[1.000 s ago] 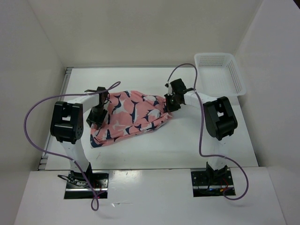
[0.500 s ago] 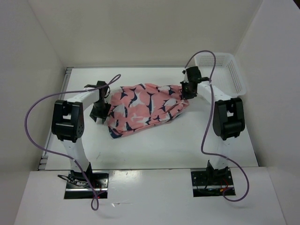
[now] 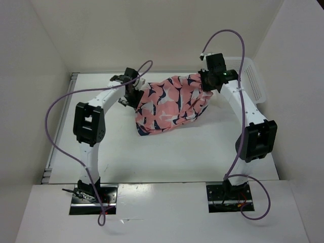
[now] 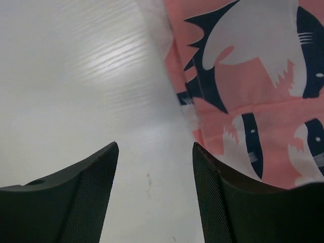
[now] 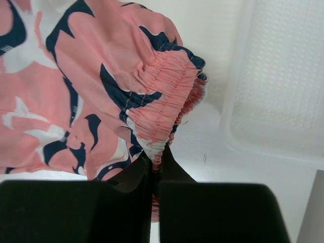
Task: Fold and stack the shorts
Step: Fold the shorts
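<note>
The salmon-pink shorts [image 3: 169,104] with the navy and white print hang bunched toward the back of the table. My right gripper [image 3: 205,83] is shut on their elastic waistband and holds that end up next to the basket; in the right wrist view the gathered waistband [image 5: 167,81] is pinched between the closed fingers of the gripper [image 5: 156,157]. My left gripper [image 3: 132,92] is at the left edge of the shorts. In the left wrist view it [image 4: 154,147] is open with only bare table between the fingers, and the shorts [image 4: 253,91] lie just beyond the right finger.
A white mesh basket [image 3: 253,83] stands at the back right corner, partly behind my right arm; it also shows in the right wrist view [image 5: 283,76]. White walls close in the table on the left, back and right. Purple cables arc over both arms.
Both arms have swung toward the back of the table and the shorts have moved back and right with them. The right gripper has risen beside the basket with the waistband.
</note>
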